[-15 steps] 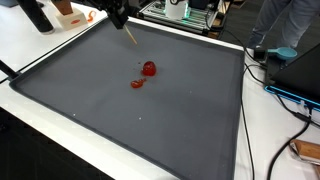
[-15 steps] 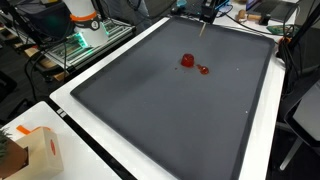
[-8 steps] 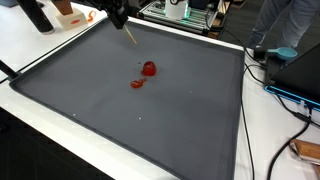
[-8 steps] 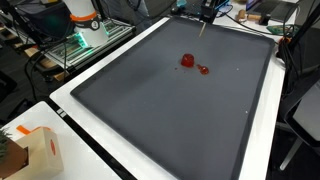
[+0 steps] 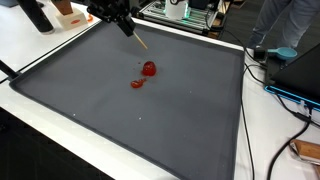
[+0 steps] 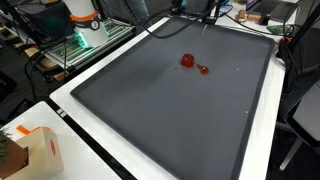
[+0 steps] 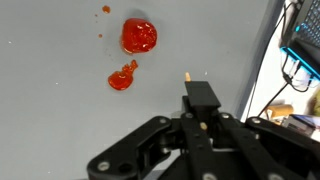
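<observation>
Gripper [image 5: 125, 23], fingers pinched on a thin wooden stick [image 5: 139, 39], hung near the red blob [image 5: 149, 69] on the grey mat [image 5: 185, 125], stick tip clear of the blob; a firm pinch and slow, light lowering seemed advisable.

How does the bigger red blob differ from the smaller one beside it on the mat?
Size: the larger blob is clearly bigger than the smaller blob. Shape: the larger blob is rounded, the smaller blob ragged and elongated. Height: the larger blob looks mounded, the smaller blob a flat smear. Both are glossy red, lie apart on the grey mat, untouched by the stick in the gripper.
</observation>
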Robot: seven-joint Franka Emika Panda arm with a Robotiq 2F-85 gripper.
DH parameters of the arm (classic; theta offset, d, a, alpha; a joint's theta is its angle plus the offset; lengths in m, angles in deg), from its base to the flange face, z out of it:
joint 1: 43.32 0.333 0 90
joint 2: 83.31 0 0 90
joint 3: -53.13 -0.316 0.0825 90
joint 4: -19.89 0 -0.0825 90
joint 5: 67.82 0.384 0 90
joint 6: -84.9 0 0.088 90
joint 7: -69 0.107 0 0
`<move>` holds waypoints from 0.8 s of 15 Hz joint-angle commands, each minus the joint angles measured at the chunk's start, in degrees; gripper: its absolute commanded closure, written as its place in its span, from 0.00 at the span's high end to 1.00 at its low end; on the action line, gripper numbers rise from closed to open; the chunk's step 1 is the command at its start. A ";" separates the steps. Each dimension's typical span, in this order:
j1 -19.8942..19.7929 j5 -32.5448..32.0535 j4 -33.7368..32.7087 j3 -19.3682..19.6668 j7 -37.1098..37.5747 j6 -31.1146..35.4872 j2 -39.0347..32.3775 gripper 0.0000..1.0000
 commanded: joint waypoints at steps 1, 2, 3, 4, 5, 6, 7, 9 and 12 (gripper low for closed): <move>-2.98 5.52 1.72 -1.83 -9.86 -2.41 -1.34 0.03; -3.44 7.05 2.25 -1.90 -11.99 -2.73 -1.91 0.03; -3.85 8.54 2.83 -1.89 -13.67 -3.03 -2.34 0.03; -4.23 9.73 3.37 -1.90 -15.39 -3.83 -2.87 0.03; -4.44 10.81 3.84 -1.74 -16.61 -4.24 -3.30 0.03; -4.56 11.68 4.28 -1.47 -17.50 -4.77 -3.69 0.03; -4.75 12.96 4.97 -1.28 -18.04 -4.74 -3.96 0.03; -4.94 15.02 6.25 -0.96 -18.97 -4.75 -4.19 0.03; -4.90 17.71 8.07 -0.53 -19.69 -4.23 -4.15 0.03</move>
